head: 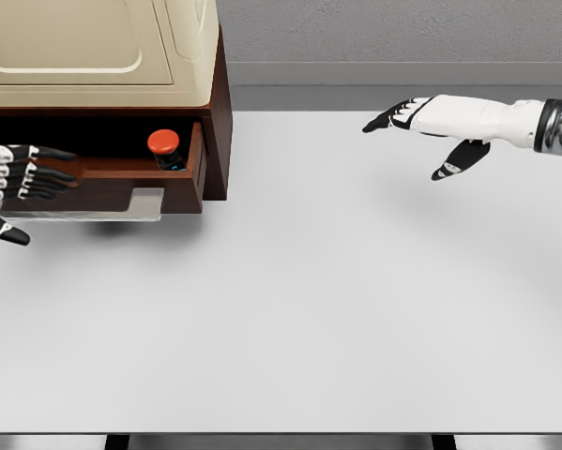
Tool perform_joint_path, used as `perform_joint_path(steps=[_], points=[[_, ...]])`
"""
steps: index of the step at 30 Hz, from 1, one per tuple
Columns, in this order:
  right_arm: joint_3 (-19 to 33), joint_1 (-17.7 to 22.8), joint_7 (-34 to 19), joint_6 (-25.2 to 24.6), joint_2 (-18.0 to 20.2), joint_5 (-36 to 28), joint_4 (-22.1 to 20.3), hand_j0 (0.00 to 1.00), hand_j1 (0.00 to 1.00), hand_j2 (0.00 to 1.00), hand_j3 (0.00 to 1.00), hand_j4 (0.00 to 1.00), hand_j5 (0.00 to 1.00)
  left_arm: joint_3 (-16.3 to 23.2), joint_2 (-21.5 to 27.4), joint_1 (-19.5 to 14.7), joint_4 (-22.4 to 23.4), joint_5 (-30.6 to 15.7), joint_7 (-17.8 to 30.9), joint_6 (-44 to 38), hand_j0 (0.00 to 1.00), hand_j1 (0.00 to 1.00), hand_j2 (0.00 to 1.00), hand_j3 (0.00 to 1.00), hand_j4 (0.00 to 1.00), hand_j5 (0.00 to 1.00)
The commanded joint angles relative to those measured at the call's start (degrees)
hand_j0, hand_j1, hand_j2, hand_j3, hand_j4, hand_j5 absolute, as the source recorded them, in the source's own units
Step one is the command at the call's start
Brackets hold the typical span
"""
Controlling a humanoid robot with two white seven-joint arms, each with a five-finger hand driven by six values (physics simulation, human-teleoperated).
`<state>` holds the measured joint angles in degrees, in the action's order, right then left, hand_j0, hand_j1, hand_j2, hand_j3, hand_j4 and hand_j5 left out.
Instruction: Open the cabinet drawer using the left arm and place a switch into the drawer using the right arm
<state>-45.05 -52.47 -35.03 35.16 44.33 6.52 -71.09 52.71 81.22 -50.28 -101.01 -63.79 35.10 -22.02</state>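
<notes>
Switch [165,147]: one item, red domed cap on a dark body, standing upright inside the drawer [112,183], toward its right end, close to the right side wall. Nothing holds it. Drawer: dark reddish wood, pulled out from the cabinet [98,52], interior exposed, a pale handle plate showing along its front lower edge. Cabinet: cream top and panels over a dark wood carcass, seated at the far left of the table [309,309]. Task status, judged from this layout: both stages appear done, the drawer being open and the switch resting in it; nothing visibly remains except perhaps clearing the arms. Left hand [13,178]: at the picture's left edge, level with the drawer front, fingers extended and loosely spread toward the drawer, gripping nothing; whether the fingertips touch the wood cannot be told. It lies left of the switch, with much of the drawer's width between them. Right hand [431,127]: over the far right of the table, fingers straight and thumb hanging down, empty; well apart from the switch, which lies to its left beyond the cabinet's side. Table: plain white surface.
</notes>
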Motion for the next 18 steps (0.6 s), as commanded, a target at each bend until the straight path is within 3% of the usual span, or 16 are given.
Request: perform_joint_path(steps=[1,10,15,18], points=[[0.05,0.00,0.03,-0.16,0.05,-0.36,-0.01,1.00,1.00,1.00,1.00,1.00,1.00,-1.38,0.34,0.01,0.03,-0.28,-0.10,0.22,1.00,1.00,1.00,1.00,1.00,1.00],[0.05,0.00,0.03,-0.16,0.14,-0.36,-0.01,1.00,1.00,1.00,1.00,1.00,1.00,-5.60,0.60,0.01,0.03,-3.27,-0.10,0.22,1.00,1.00,1.00,1.00,1.00,1.00],[0.05,0.00,0.03,-0.16,0.23,-0.36,-0.10,1.00,1.00,1.00,1.00,1.00,1.00,-11.14,-0.01,-0.26,-0.06,-3.27,-0.10,0.75,1.00,1.00,1.00,1.00,1.00,1.00],[0.05,0.00,0.03,-0.16,0.31,-0.36,-0.10,1.00,1.00,1.00,1.00,1.00,1.00,-11.93,-0.80,-0.43,-0.15,-3.27,-0.10,7.42,1.00,1.00,1.00,1.00,1.00,1.00]])
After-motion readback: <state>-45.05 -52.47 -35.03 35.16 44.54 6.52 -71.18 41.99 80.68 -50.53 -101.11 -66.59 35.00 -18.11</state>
